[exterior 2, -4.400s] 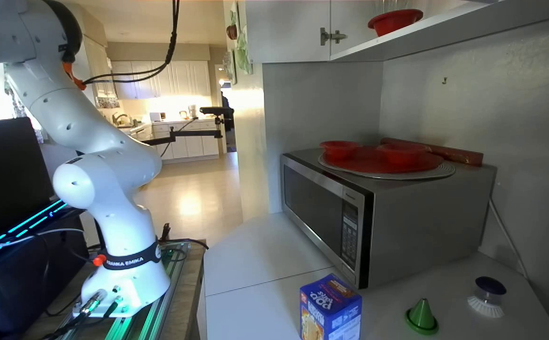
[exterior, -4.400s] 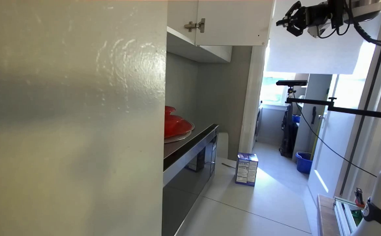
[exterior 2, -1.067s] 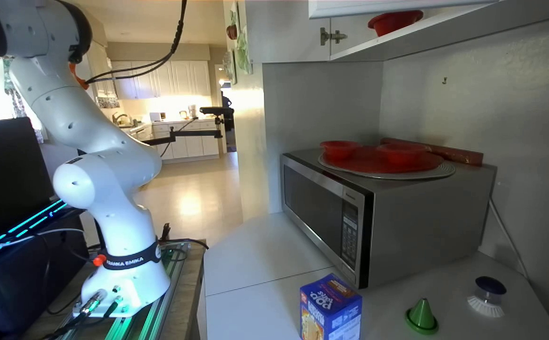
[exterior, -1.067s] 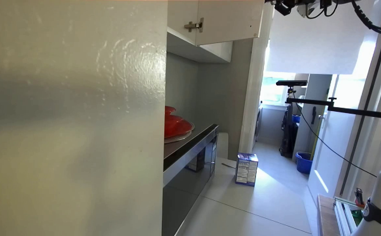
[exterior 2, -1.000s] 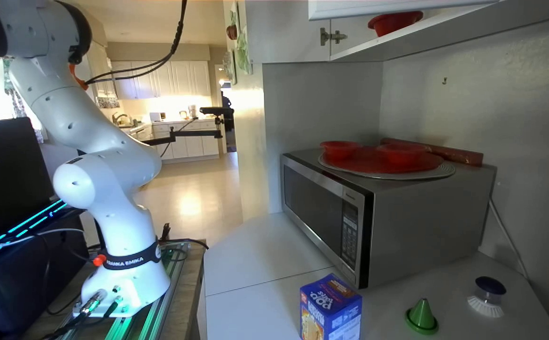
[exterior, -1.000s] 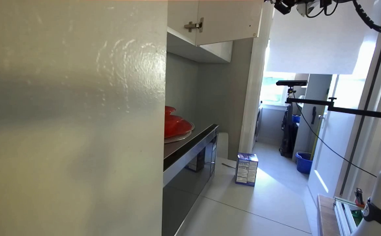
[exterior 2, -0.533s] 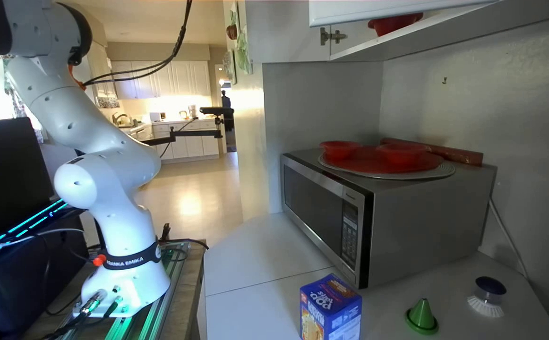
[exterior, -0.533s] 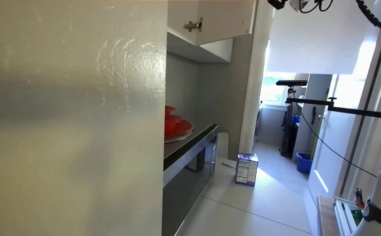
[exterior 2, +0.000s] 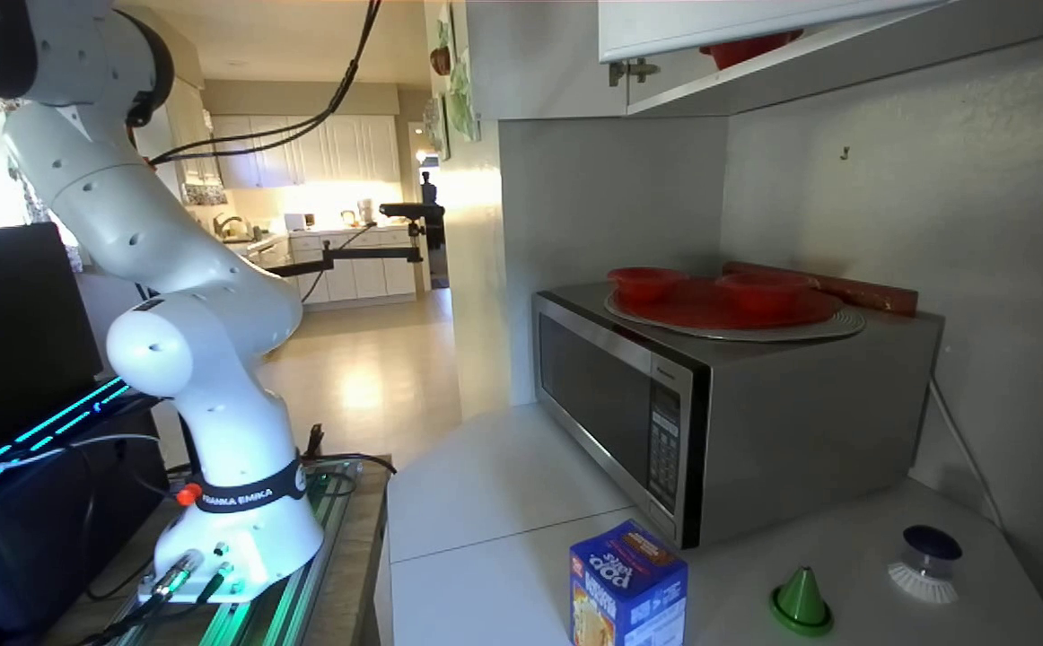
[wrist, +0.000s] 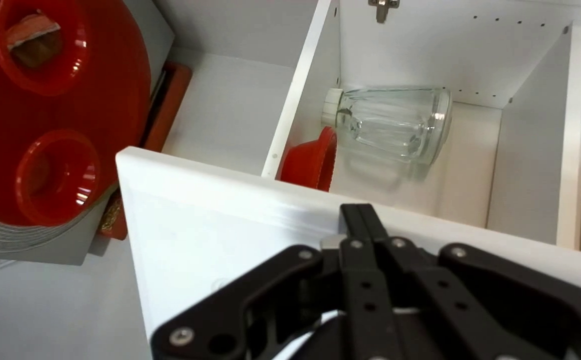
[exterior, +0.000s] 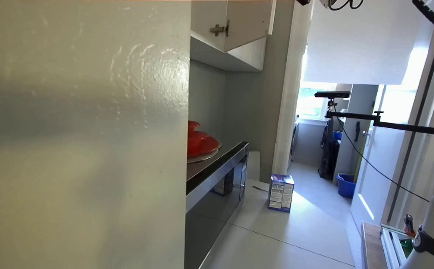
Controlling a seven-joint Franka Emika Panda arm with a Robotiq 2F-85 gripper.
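So, the cabinet door (wrist: 190,235) hung ajar above the microwave (exterior 2: 809,440), the gripper (wrist: 358,207) clenched on nothing at its edge. Beneath the microwave ran a pale counter (exterior 2: 486,462); a blue box (exterior 2: 629,583) stood near its front, and a lit kitchen (exterior 2: 369,161) lay well apart from it.

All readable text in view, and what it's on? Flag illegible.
"FRANKA EMIKA": black band around the arm's base.
"FRAN": same band, cut off by the picture edge.
Blue box: top lettering too unclear to read surely; finer print too small.
Microwave: front markings too small.
Black panel: glowing mark, cut off, unreadable.
Wrist view: none.
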